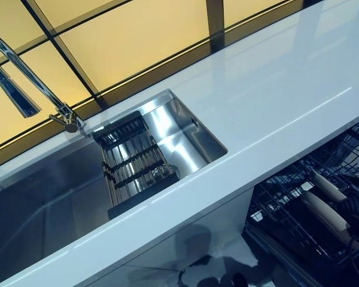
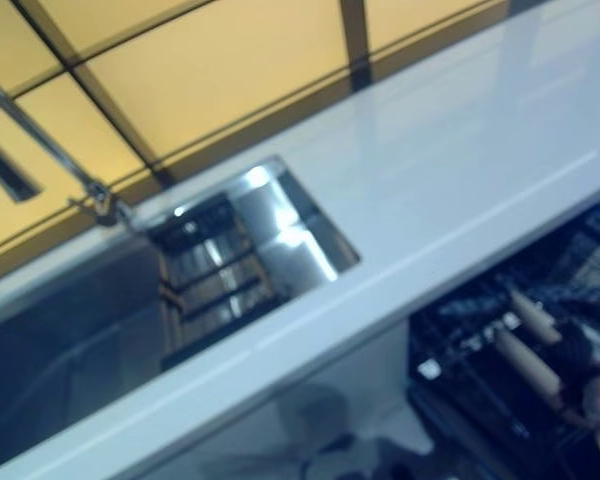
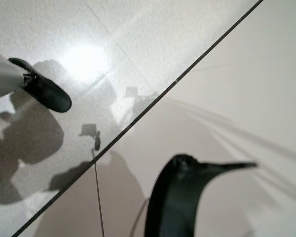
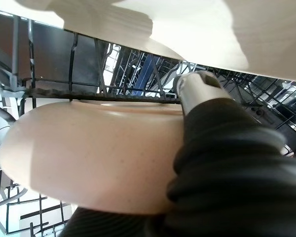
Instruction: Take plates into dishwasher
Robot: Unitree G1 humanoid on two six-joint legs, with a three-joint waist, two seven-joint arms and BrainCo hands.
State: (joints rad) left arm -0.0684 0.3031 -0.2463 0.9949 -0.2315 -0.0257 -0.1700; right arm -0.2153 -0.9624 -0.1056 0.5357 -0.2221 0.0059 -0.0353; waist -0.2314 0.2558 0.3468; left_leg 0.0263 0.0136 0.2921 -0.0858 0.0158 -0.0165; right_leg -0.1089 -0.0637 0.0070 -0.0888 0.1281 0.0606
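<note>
In the right wrist view a beige plate (image 4: 98,153) stands on edge in the dishwasher's dark wire rack (image 4: 64,91). My right hand (image 4: 227,173) is on it, thumb (image 4: 197,89) laid over its rim. A paler plate (image 4: 187,29) stands just behind. From the head, the rack (image 1: 287,209) is pulled out under the counter at lower right with two beige plates (image 1: 328,186) (image 1: 324,216) upright in it and my right hand (image 1: 354,206) beside them. Only the dark cover of my left hand (image 3: 175,197) shows, hanging over the floor.
A white countertop (image 1: 275,95) runs across the view above the open dishwasher. Its steel sink (image 1: 48,203) holds a dark drying rack (image 1: 134,164), with a chrome tap (image 1: 30,78) over it. Yellow wall panels stand behind. A pale tiled floor (image 3: 113,44) lies below.
</note>
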